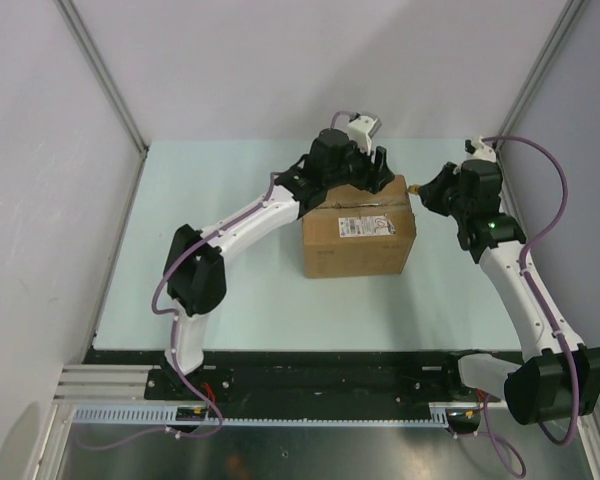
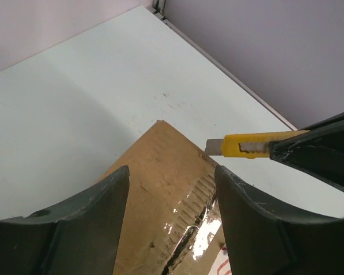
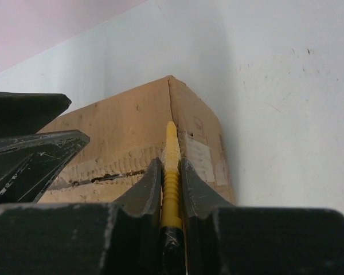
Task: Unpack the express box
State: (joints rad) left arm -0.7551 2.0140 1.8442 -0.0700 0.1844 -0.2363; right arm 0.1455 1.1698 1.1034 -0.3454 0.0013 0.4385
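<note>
The express box (image 1: 358,238) sits closed on the table (image 1: 230,300). Our left gripper (image 2: 172,177), fingers (image 2: 100,200) apart, hovers above its top; our right gripper (image 3: 171,172), clamping the yellow utility knife (image 3: 171,150), should slit the tape (image 2: 203,235) shallowly.

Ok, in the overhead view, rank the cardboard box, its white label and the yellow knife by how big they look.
Largest: express box.
Then its white label.
Smallest: yellow knife, though only its tip shows past the right gripper, so that rank is unsure.

The label (image 1: 366,227) on the express box (image 1: 352,255) cannot be read
</note>
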